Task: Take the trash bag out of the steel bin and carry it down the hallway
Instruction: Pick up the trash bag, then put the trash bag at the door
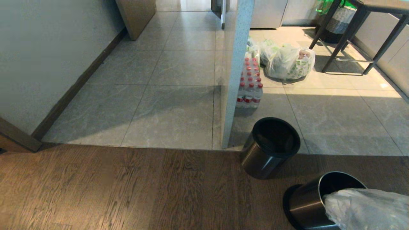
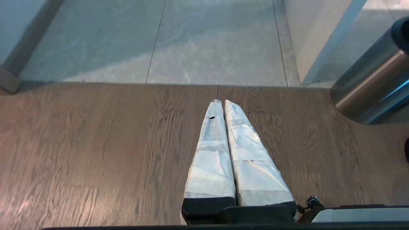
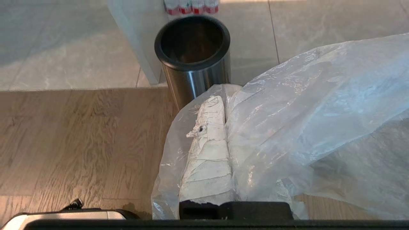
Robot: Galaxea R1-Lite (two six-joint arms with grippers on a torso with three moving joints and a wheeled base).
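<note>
Draping crinkled, translucent trash bag [image 3: 319,105] over hand [image 3: 223,105].

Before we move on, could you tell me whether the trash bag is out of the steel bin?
Out: the trash bag hangs beside the steel bin, clamped in the shut right gripper.
</note>
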